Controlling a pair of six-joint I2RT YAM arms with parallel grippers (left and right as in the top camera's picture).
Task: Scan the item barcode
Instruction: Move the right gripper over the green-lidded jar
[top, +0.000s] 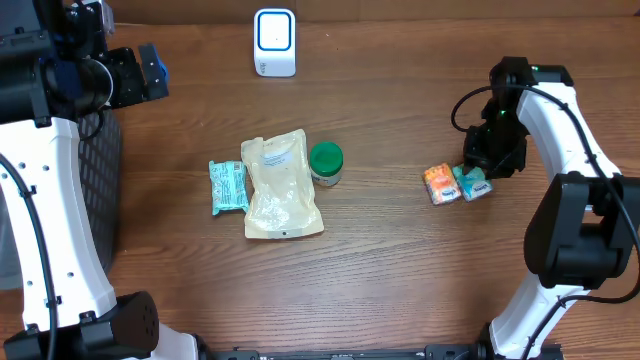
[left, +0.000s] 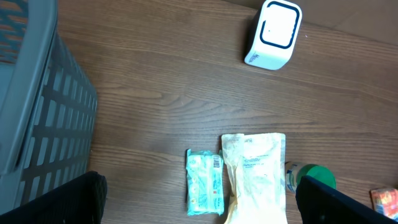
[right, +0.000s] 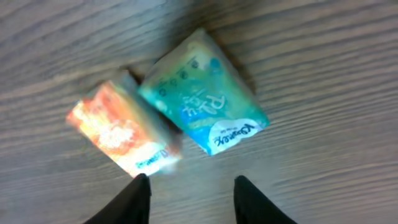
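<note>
Mock checkout bench — scanner, wooden table

Brown wood table. White scanner upright near far edge. Middle: mint packet touching cream pouch, green-lidded jar against pouch's corner. Right side: orange packet touching teal packet.

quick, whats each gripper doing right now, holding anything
left gripper: open wide, holding nothing.
right gripper: open, holding nothing; the teal packet and orange packet lie free just ahead of it.
</note>
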